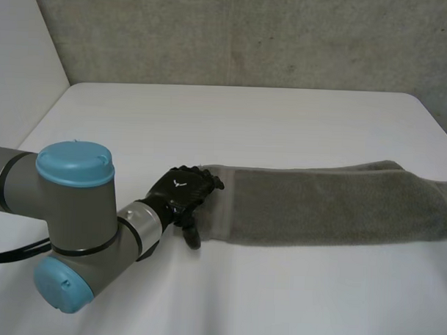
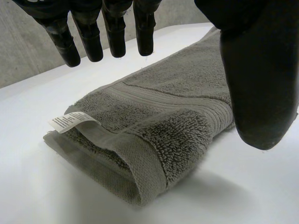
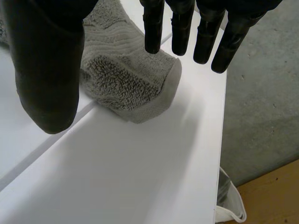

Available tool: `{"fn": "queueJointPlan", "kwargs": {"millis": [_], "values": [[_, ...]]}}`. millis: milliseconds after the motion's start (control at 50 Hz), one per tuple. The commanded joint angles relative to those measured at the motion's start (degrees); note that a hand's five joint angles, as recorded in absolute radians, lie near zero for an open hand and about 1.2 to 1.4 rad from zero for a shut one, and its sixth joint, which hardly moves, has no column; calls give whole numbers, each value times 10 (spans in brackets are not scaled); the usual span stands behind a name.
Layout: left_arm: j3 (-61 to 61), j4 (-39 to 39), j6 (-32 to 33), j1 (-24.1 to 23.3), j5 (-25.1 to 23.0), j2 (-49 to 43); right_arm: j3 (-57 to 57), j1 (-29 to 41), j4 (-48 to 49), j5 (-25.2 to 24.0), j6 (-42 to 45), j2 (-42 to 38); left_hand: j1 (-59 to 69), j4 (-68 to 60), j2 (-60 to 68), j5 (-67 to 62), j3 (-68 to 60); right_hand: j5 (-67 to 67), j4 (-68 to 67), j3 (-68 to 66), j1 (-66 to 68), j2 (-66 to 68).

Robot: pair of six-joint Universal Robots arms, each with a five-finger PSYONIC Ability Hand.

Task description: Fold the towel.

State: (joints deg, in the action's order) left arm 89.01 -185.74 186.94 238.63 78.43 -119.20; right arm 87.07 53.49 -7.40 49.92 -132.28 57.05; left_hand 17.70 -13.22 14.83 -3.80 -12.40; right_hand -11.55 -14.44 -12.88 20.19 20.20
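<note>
White table (image 1: 210, 130) as the work surface, described from the near side outward. Nearest to the head camera, left arm (image 1: 75, 221) with grey joints and light-blue caps, stretched toward the middle of the table. At its end, left hand (image 1: 180, 192), placed at the left short end of the towel (image 1: 332, 204). Spread wide: fingers (image 2: 88, 42) straight and side by side, thumb (image 2: 261, 93) well apart from them, nothing grasped; poised over the towel's end, contact not possible to judge. Grey towel folded to a long narrow strip, lying flat across the middle and right part of the table, from this hand almost to the right edge. White label (image 2: 72, 122) sticking out at the folded end under the left hand. At the other end of the strip, right hand (image 3: 46, 70), wide as well: straight fingers on one side, thumb on the other, the towel's rounded end below and between them, not gripped. Past the table edge there, grey concrete (image 3: 261, 116) and a piece of wood floor (image 3: 275, 196). Farthest in the head view, rough wall (image 1: 250, 36) behind the table.
</note>
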Motion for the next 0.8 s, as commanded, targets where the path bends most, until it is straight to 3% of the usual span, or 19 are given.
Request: {"fn": "queueJointPlan", "kwargs": {"millis": [20, 220, 320, 660, 720, 760, 800], "values": [[-1, -4, 0, 2, 0, -4, -5, 6, 4, 0, -4, -11, -41, 32, -13, 2, 24, -44, 44, 29, 57, 57], [-1, -9, 0, 3, 0, -6, -28, 41, 8, 3, -29, -33, -43, 32, -14, 4, 24, -144, 44, 29, 158, 158], [-1, -9, 0, 4, 0, -6, -44, 57, 28, 8, -41, -44, -43, 32, -14, 4, 24, -272, 44, 29, 286, 286], [1, -15, -1, 7, 0, -6, -68, 54, 44, 20, -41, -68, -46, 32, -18, 7, 24, -319, 44, 29, 333, 333], [2, -19, -1, 8, 0, -6, -69, 55, 46, 19, -41, -72, -46, 32, -18, 7, 24, -383, 44, 29, 397, 397], [3, -19, 0, 8, 1, -6, -72, 56, 45, 20, -40, -78, -46, 32, -18, 7, 24, -566, 44, 29, 579, 579], [4, -19, 0, 9, 1, -6, -76, 57, 43, 20, -39, -79, -46, 32, -18, 7, 24, -584, 44, 29, 598, 598]]}}
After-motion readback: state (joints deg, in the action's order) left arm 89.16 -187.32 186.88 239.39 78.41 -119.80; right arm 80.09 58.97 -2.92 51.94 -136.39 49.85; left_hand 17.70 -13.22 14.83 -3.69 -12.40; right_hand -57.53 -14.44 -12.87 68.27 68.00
